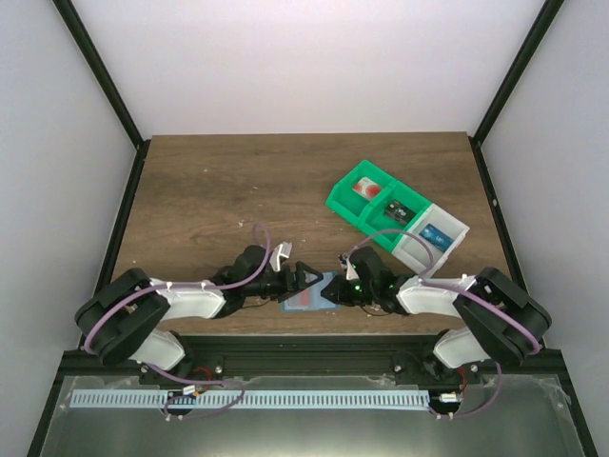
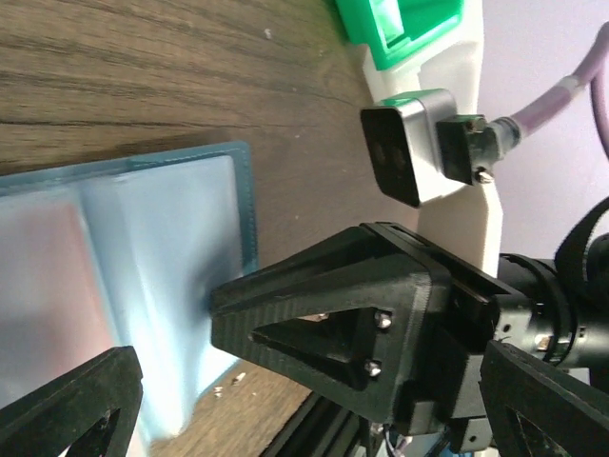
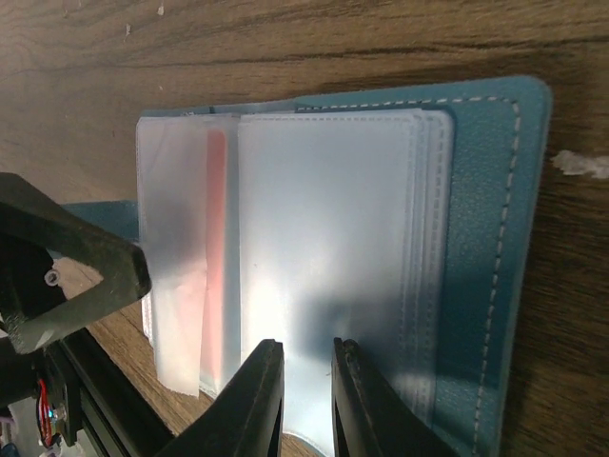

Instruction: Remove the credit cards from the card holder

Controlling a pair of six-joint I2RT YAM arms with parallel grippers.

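Observation:
The card holder (image 1: 303,297) lies open near the table's front edge, between both grippers. In the right wrist view its teal cover (image 3: 485,238) carries a stack of clear sleeves (image 3: 324,238). A credit card (image 3: 217,257) shows as a red tint inside a lifted sleeve at the left. My right gripper (image 3: 307,367) is nearly closed with a narrow gap, its tips resting on the top sleeve. My left gripper (image 2: 309,381) is open wide above the holder. One of its fingers (image 3: 86,271) is near the lifted sleeve.
A green-and-white row of compartment bins (image 1: 395,214) stands at the back right, with small cards in it. The black frame rail (image 1: 304,347) runs just in front of the holder. Grey walls enclose the table on both sides.

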